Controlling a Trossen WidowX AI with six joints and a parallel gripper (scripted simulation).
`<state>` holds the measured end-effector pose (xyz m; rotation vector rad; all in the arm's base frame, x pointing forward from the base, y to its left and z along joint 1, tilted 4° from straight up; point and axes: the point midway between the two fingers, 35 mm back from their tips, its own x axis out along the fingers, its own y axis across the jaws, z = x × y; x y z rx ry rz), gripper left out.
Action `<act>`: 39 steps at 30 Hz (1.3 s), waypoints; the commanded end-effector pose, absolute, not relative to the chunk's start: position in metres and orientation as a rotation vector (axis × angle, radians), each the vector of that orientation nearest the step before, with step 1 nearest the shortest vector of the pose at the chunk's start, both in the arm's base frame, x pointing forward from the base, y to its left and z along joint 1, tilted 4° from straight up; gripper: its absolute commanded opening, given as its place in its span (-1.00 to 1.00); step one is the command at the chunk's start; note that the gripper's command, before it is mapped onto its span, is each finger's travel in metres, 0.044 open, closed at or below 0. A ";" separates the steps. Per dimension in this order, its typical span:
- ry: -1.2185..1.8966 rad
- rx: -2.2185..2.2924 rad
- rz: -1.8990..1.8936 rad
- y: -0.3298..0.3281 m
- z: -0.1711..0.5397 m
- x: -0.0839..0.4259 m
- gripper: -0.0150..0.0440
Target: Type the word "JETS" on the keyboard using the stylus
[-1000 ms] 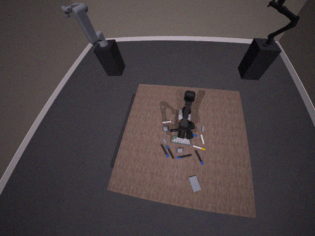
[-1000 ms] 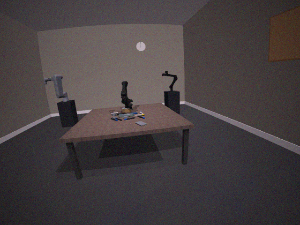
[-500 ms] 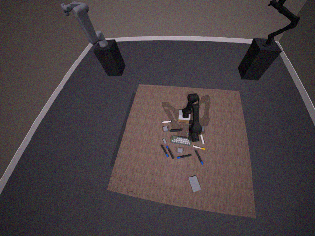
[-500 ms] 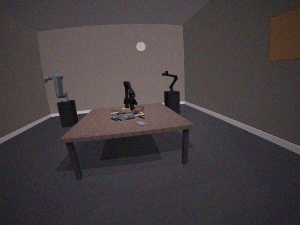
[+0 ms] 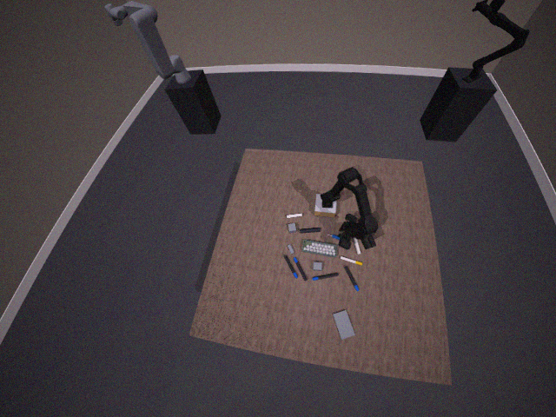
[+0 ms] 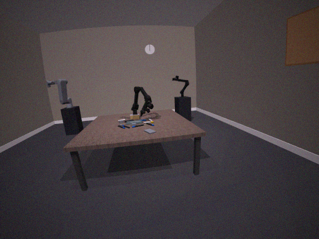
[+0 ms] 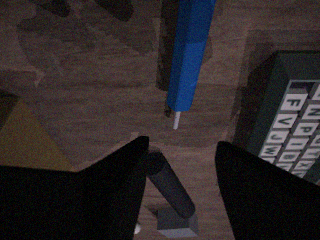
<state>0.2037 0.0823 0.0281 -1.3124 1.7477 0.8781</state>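
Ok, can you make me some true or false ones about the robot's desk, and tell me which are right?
1. The blue stylus is held in the gripper. False: it lies on the desk, outside the open fingers.
2. The keyboard has white keys. True.
3. The stylus has a thin pale tip. True.
4. The clock lies on the desk. False: it hangs on the wall.
5. The F key is next to the V key. True.
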 end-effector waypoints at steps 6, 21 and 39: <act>1.751 -1.325 0.840 0.083 0.026 0.205 0.02; 1.751 -1.325 0.840 0.083 0.014 0.204 0.02; 1.751 -1.325 0.840 0.084 0.001 0.204 0.02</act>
